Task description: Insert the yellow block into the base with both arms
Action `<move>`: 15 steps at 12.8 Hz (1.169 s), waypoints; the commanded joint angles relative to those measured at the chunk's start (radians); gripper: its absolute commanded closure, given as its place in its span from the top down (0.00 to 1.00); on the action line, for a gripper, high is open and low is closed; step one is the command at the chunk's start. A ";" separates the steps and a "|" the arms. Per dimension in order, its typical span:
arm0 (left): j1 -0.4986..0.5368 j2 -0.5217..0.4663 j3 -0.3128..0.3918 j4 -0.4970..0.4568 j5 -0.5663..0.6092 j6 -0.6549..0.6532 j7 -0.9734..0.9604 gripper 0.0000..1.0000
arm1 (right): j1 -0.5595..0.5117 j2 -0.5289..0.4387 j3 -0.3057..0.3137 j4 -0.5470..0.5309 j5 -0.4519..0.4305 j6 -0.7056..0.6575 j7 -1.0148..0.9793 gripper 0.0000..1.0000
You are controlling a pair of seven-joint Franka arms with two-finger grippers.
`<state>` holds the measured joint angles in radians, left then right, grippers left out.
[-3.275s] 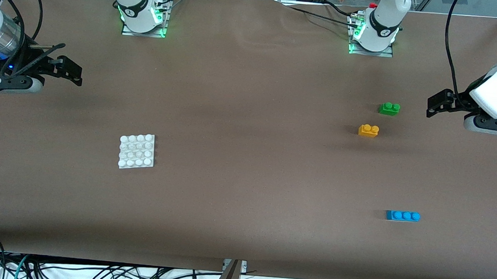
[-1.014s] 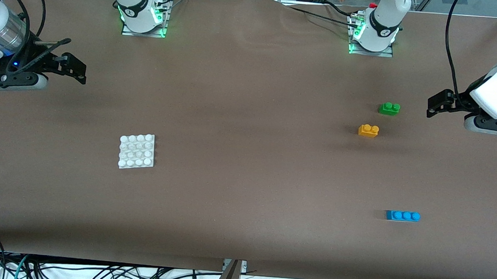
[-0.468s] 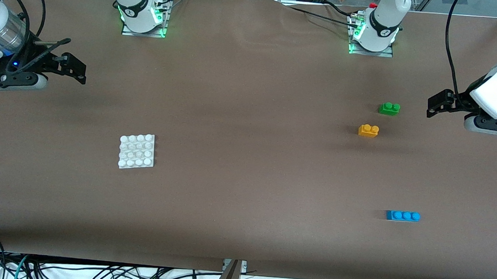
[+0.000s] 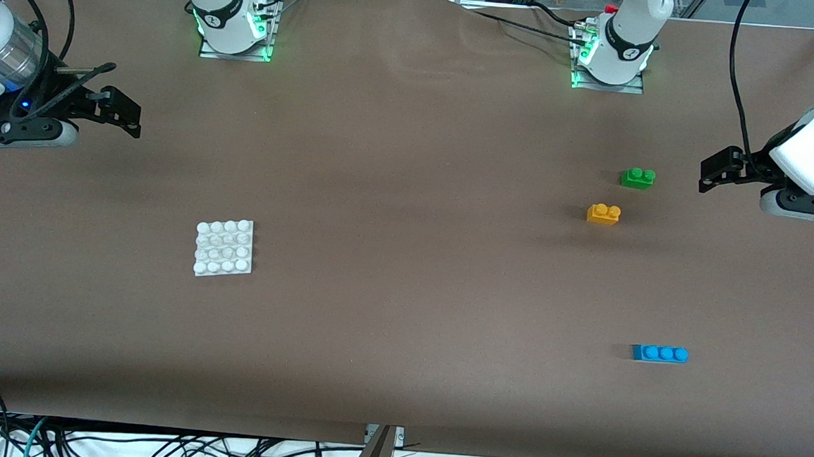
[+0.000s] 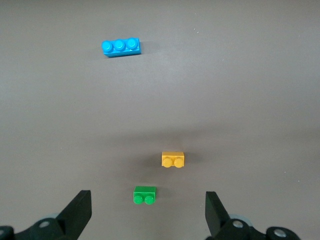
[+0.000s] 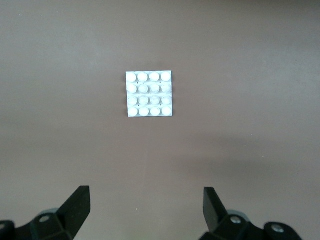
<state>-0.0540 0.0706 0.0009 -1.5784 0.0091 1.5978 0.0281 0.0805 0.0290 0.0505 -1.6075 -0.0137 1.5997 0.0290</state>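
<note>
Right hand [image 4: 121, 113] barely shifted over the last second; approach stalled. Fingers wide, empty, over bench [image 4: 405, 257] at right arm's end, base [image 4: 224, 248] well apart. Left hand [image 4: 716, 172] waits wide, empty, near green brick [image 4: 637, 177]. Yellow block [image 4: 603, 214] untouched.

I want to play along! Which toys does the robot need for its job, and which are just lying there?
Needed: the yellow block, the white base, the left gripper and the right gripper, both open and empty.

Just lying there: the green brick, the blue brick.
</note>
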 commanded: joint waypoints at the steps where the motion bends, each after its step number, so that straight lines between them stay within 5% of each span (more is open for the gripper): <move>1: -0.001 0.014 0.001 0.035 0.017 -0.027 0.012 1.00 | -0.002 -0.012 0.000 0.004 0.000 -0.006 -0.009 1.00; 9: 0.000 0.014 0.001 0.037 0.017 -0.027 0.012 1.00 | -0.008 0.083 -0.011 -0.113 0.001 0.146 -0.027 1.00; 15: 0.000 0.014 0.001 0.035 0.017 -0.027 0.012 1.00 | -0.011 0.167 -0.020 -0.396 0.023 0.595 -0.040 1.00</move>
<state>-0.0536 0.0717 0.0013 -1.5773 0.0091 1.5978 0.0281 0.0768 0.2092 0.0297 -1.9127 -0.0106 2.0853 0.0106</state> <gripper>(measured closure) 0.000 0.000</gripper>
